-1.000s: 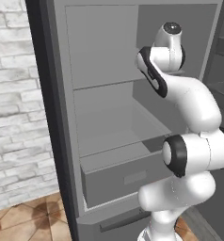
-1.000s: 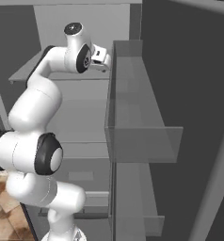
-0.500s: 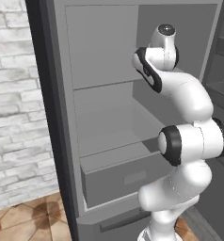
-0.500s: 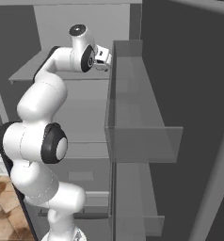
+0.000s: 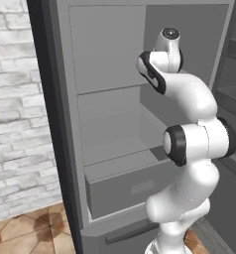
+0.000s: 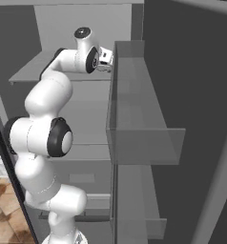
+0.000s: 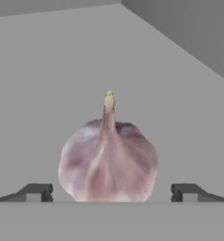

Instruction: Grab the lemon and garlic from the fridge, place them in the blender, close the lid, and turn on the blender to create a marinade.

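Observation:
A pinkish-white garlic (image 7: pixel 108 160) bulb stands upright on the grey fridge shelf (image 7: pixel 62 70), close in front of the hand camera. My gripper (image 7: pixel 111 192) is open, one dark fingertip (image 7: pixel 36 192) to the garlic's left and the other (image 7: pixel 187 192) to its right, neither touching it. In the right base view my hand (image 6: pixel 104 57) reaches over the upper shelf of the fridge (image 6: pixel 53 28), partly behind the door bin. In the left base view my arm (image 5: pixel 189 104) stretches into the fridge (image 5: pixel 110 59). Lemon, blender and lid are out of view.
A see-through door bin (image 6: pixel 139 119) hangs just right of my hand. Below the shelves sits a wide grey drawer (image 5: pixel 130 186). A white brick wall (image 5: pixel 16 124) borders the fridge on the left, above a tiled floor (image 5: pixel 35 233).
The arm has straightened and pushed the hand further in along the upper shelf. The jaws have stayed open.

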### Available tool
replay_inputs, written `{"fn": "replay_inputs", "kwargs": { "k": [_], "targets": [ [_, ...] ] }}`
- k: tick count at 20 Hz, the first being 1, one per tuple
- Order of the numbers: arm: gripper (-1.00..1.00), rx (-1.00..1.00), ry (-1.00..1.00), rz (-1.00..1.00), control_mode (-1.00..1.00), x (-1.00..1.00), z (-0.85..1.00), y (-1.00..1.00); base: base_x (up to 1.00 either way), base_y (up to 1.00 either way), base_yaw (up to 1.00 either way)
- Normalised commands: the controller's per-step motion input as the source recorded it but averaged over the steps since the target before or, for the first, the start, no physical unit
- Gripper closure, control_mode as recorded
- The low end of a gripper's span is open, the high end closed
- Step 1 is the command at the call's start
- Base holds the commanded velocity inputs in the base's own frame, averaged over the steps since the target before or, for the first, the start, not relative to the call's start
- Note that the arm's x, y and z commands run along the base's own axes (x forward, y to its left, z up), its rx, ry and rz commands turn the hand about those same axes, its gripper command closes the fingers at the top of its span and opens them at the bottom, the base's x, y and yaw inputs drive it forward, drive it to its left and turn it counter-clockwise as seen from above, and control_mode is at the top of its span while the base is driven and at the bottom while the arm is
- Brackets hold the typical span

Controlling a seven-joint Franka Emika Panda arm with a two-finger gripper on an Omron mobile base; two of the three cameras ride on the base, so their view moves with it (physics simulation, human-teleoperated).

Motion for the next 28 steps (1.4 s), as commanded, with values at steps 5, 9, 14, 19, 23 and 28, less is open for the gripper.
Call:
{"fn": "replay_inputs", "kwargs": {
  "k": [5, 9, 14, 19, 23, 28],
  "targets": [
    [-1.00, 0.00, 0.00, 0.00, -1.00, 0.20, -0.06, 0.00, 0.00, 0.00, 0.00],
    [-1.00, 0.00, 0.00, 0.00, -1.00, 0.14, -0.07, 0.00, 0.00, 0.00, 0.00],
    [1.00, 0.00, -0.01, 0.00, -1.00, 0.01, -0.20, 0.00, 0.00, 0.00, 0.00],
    [1.00, 0.00, -0.04, 0.00, -1.00, 0.01, -0.05, 0.00, 0.00, 0.00, 0.00],
    [1.00, 0.00, -0.14, 0.00, -1.00, -0.44, 0.00, 0.00, 0.00, 0.00, 0.00],
    [1.00, 0.00, -0.31, 0.00, -1.00, -0.97, 0.02, 0.10, 0.00, 0.00, 0.00]
  ]
}}
